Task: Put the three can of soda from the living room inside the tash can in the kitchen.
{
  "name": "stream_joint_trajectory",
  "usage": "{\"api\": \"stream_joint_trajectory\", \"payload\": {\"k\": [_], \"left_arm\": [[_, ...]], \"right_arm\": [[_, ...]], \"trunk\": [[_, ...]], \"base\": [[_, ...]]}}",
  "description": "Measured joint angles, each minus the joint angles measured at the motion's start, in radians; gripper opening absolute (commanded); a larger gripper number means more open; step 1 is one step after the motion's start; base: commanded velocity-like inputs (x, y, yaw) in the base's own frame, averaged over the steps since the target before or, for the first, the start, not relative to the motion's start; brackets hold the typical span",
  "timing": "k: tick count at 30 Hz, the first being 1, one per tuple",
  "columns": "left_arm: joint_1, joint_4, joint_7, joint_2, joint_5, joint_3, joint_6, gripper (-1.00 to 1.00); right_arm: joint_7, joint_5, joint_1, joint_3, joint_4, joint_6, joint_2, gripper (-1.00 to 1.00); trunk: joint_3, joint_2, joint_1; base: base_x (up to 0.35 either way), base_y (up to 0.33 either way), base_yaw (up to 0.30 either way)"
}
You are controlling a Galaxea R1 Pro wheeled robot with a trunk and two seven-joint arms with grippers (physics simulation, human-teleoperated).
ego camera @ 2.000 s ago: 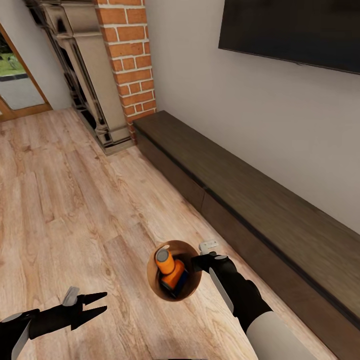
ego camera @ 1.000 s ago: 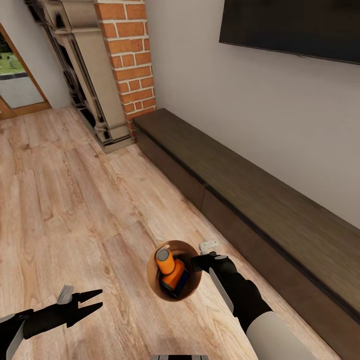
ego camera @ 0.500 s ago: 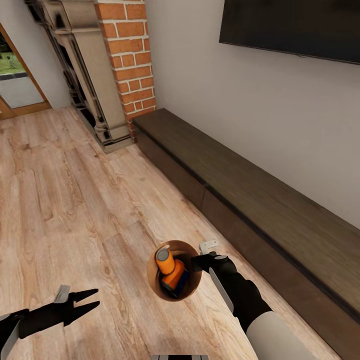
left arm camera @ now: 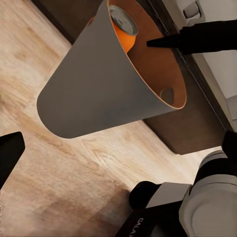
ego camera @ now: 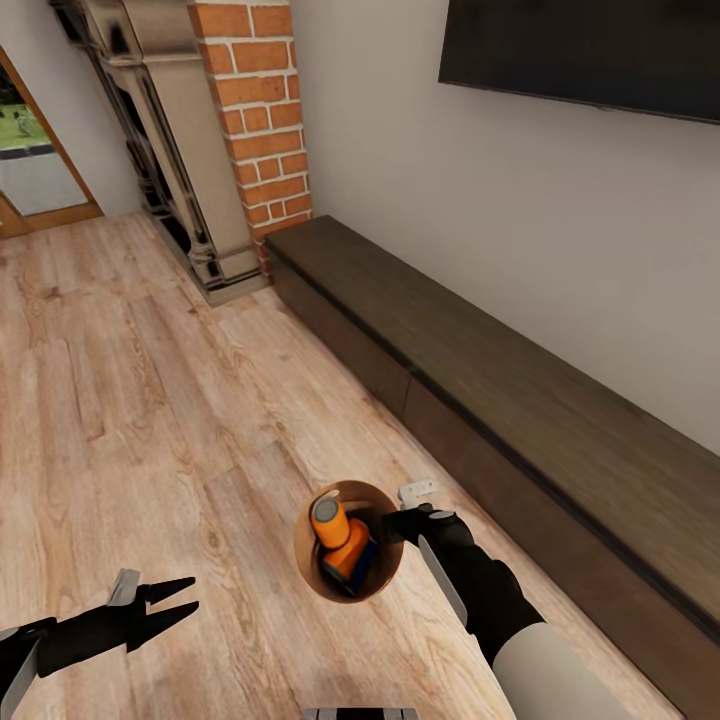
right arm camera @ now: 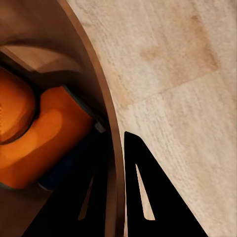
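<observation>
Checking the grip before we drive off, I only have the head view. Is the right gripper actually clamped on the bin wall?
Observer: Yes. In the right wrist view the right gripper has one finger inside and one outside the tash can rim, shut on the wall.
Operator: Is the bin off the floor?
Observer: The left wrist view shows the tash can tilted in the air, wood floor under its base.
Operator: Cans still inside?
Observer: The left wrist view shows one can of soda with its grey top just below the rim. The right wrist view shows more orange inside, but I cannot count cans.
Operator: Left gripper?
Observer: The left gripper is open and holds nothing.
</observation>
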Motion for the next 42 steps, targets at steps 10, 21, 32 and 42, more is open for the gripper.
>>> {"api": "stream_joint_trajectory", "payload": {"k": [10, 21, 32, 42], "left_arm": [[0.0, 0.0, 0.0, 0.0, 0.0, -0.001, 0.0, 1.0], [0.0, 0.0, 0.0, 0.0, 0.0, -0.001, 0.0, 1.0], [0.0, 0.0, -0.001, 0.0, 0.0, -0.001, 0.0, 1.0], [0.0, 0.0, -0.001, 0.0, 0.0, -0.001, 0.0, 1.0]], "right_arm": [[0.0, 0.001, 0.0, 0.0, 0.0, 0.0, 0.0, -1.0], [0.0, 0.001, 0.0, 0.0, 0.0, 0.0, 0.0, -1.0], [0.0, 0.001, 0.0, 0.0, 0.0, 0.0, 0.0, -1.0], [0.0, 0.0, 0.0, 0.0, 0.0, 0.0, 0.0, -1.0]], "trunk": [[-0.019, -0.042, 0.023], [-0.053, -0.119, 0.065], [-0.088, -0.196, 0.107], [-0.119, -0.266, 0.146]], "base": [[0.0, 0.0, 0.0], [0.0, 0.0, 0.0], [0.0, 0.0, 0.0], [0.0, 0.0, 0.0]]}}
